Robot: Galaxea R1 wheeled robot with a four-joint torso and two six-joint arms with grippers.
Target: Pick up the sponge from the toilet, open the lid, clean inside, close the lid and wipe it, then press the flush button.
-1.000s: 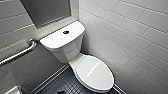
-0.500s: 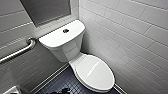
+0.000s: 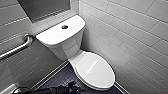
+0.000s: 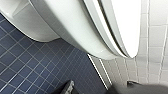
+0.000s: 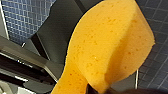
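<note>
Head view gives you the whole toilet (image 3: pixel 75 50) from above. The lid (image 3: pixel 96 68) is down flat and closed. The tank (image 3: pixel 62 35) sits behind it w/ a round dark flush button (image 3: pixel 64 26) on top. It all stands in a corner of white tiled wall (image 3: pixel 130 32), w/ a steel grab bar (image 3: pixel 17 47) on the wall beside the tank. Dark arm links (image 3: pixel 67 88) poke in at the bottom edge, near the lid's front; can't tell which arm they belong to.

Left wrist view gives you the low angle: the curved outside of the bowl (image 4: pixel 67 27) and the lid's edge w/ a thin dark seam under it. You also get the blue small-tile floor (image 4: pixel 30 67) and the strip at the wall's base. So your left arm sits low, close beside the bowl and just above the floor. Left gripper (image 4: pixel 103 89): can't tell how far the jaws are apart, and no object shows btw them.

Right wrist view gives you the sponge (image 5: pixel 107 47): orange, pitted, right up against the cam, curled over on itself, hanging over the blue floor. Right gripper (image 5: pixel 98 89) has it pinched at one end, jaws closed on the foam, a dark tip touching it.
</note>
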